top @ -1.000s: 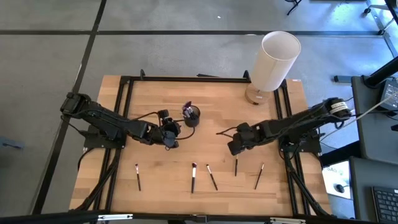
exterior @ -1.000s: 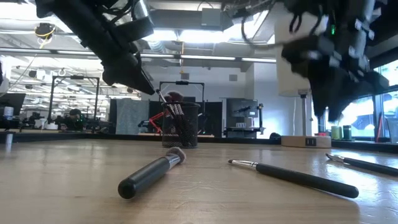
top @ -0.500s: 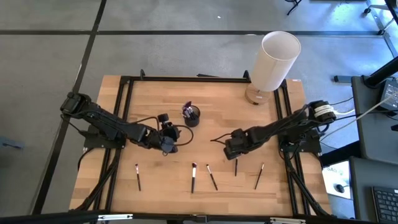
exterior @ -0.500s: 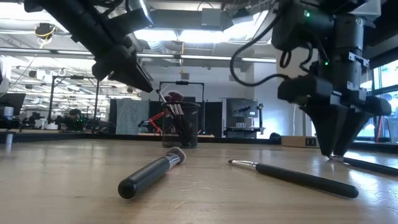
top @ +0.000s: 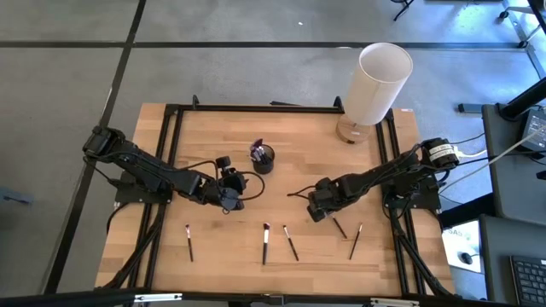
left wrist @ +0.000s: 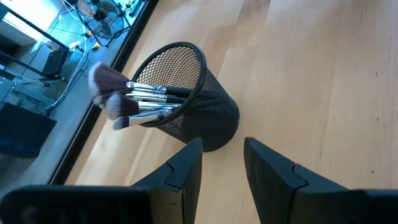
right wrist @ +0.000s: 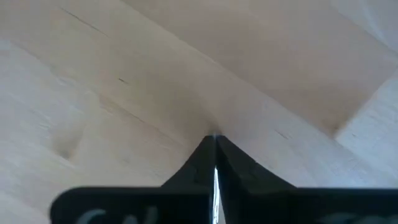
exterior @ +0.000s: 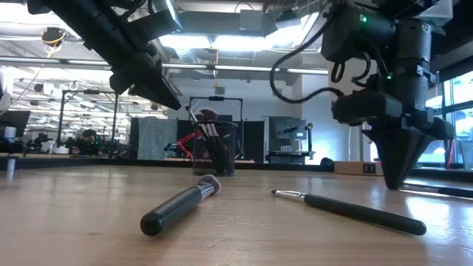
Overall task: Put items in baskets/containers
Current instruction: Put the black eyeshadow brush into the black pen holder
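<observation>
A black mesh cup (left wrist: 186, 99) stands on the wooden table (top: 290, 162) with several brushes in it, their heads leaning out over the rim. My left gripper (left wrist: 222, 146) hovers open just short of the cup (top: 264, 159), a little to its near left. My right gripper (top: 319, 213) points down at the table right of centre, shut on the far end of a thin dark brush (top: 339, 228). That brush lies slanting toward the near right. Several more brushes lie along the near side, among them a thick one (exterior: 181, 205) and a thin one (exterior: 347, 209). My right gripper pinches a thin silver part (right wrist: 215, 177) at the brush's far end between its two fingers. The fingers (exterior: 394, 177) come from above, pointing down, with their tips at the tabletop. The dark handle (exterior: 443, 191) lies on the table and runs away to the near right.
A tall white cylinder (top: 375, 85) stands at the far right corner. Loose brushes lie at the near side (top: 188, 243), (top: 265, 243), (top: 291, 243), (top: 355, 241). A black frame (top: 175, 153) borders the tabletop. Bare wood lies between the cup and my right gripper.
My right gripper has come down and toward the near edge onto the brush's far end and has shut on it. The brush has swung about on the table: it lay straight toward the near edge and now slants to the near right. My left gripper has drawn slightly toward the near edge.
</observation>
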### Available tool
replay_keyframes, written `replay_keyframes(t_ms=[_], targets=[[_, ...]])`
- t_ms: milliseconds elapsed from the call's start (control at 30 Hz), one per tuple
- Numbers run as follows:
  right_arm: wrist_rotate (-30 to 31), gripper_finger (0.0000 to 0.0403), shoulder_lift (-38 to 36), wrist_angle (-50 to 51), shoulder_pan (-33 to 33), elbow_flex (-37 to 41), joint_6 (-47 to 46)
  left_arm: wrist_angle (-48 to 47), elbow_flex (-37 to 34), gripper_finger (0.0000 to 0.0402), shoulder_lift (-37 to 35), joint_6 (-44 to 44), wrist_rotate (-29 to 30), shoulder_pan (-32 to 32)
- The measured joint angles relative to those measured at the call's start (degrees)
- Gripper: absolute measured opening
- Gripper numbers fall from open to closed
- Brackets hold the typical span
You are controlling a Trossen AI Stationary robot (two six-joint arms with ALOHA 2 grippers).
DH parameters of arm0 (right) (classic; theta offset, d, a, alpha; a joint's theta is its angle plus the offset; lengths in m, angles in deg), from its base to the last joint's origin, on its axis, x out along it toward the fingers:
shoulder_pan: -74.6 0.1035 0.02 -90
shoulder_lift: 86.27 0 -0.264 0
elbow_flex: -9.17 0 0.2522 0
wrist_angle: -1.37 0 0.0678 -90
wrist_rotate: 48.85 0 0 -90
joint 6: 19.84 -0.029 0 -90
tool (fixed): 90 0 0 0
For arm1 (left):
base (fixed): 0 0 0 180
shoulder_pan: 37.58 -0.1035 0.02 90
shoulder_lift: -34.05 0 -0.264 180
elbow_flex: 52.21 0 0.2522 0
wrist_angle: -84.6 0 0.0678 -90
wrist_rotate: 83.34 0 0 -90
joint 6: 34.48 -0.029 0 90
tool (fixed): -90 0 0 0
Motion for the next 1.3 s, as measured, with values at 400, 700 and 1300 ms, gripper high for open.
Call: replay_keyframes(t_ms=[400,700,1300], targets=[[25.1,0.0005,-10.1,-12.5,-3.2,-3.3,16.7,-0.1,0.0,0.0116,0.0,3.8,-5.9,0.0],[35.7,0.0005,-8.1,-61.7,-7.0,-3.4,60.9,0.3,0.0,0.0116,0.0,8.1,-6.1,0.0],[9.3,0.0021,8.2,-83.6,-25.1,-3.3,62.4,-7.1,0.8,0.0116,0.0,27.7,-20.6,2.8]])
